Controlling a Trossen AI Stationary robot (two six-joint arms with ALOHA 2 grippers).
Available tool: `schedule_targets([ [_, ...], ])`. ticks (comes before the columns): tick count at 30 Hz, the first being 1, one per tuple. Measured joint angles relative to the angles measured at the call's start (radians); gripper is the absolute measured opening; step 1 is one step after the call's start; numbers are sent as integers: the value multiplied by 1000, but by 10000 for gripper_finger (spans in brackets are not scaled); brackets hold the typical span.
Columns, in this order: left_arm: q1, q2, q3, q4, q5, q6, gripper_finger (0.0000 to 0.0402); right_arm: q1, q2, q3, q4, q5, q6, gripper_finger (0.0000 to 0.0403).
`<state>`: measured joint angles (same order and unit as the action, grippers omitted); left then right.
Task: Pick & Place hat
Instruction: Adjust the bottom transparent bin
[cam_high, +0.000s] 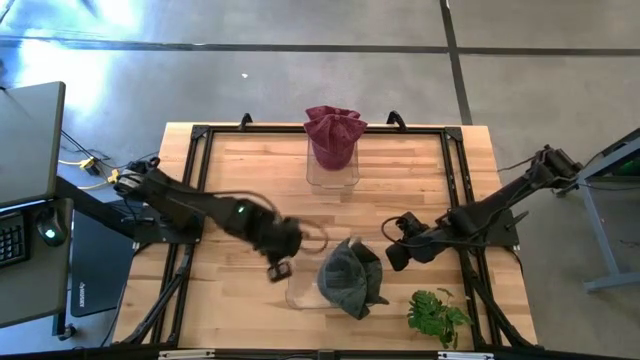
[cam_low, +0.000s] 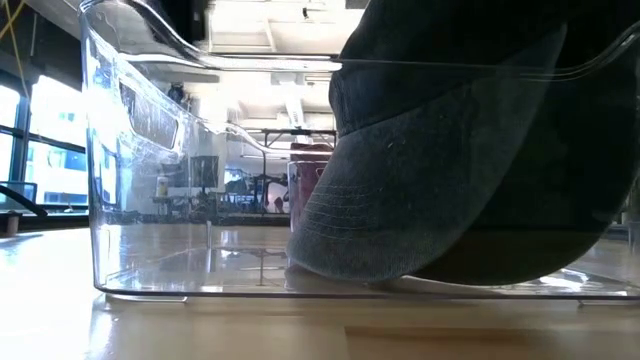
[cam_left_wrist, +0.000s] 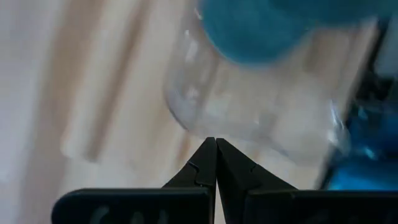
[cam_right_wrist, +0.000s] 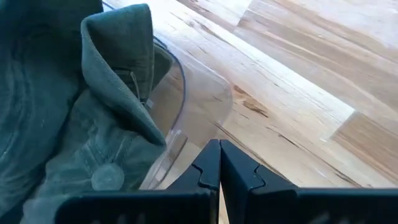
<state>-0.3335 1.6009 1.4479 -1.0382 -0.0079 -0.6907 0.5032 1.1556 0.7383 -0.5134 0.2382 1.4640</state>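
Observation:
A grey-green cap (cam_high: 350, 278) sits in a clear plastic bin (cam_high: 303, 293) near the table's near edge, bulging over the bin's rim. In the low view the cap (cam_low: 440, 170) rests with its brim on the clear bin's (cam_low: 140, 150) floor. My left gripper (cam_high: 280, 268) is shut, just left of the bin; in its wrist view the shut fingertips (cam_left_wrist: 216, 142) point at the bin's wall (cam_left_wrist: 205, 112). My right gripper (cam_high: 395, 252) is shut, just right of the cap; its tips (cam_right_wrist: 219, 143) hover over bare wood beside the cap (cam_right_wrist: 74, 112).
A maroon hat (cam_high: 335, 135) stands in a second clear bin (cam_high: 332, 178) at the table's far middle. A green plant sprig (cam_high: 438, 315) lies near the near right corner. Bare wood (cam_high: 420, 180) shows between the bins and along the table's left side.

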Motion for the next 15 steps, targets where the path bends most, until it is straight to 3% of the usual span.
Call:
schedule_targets([
  [4,-101,-3,-11,-71,28,-93,0,4,-21,0,-16,2,1,0],
  [7,-143,1,-64,8,13,-153,0,4,-17,0,-13,4,-5,0],
  [15,-118,6,-193,239,-89,-248,0,4,-19,0,-14,21,-6,0],
])
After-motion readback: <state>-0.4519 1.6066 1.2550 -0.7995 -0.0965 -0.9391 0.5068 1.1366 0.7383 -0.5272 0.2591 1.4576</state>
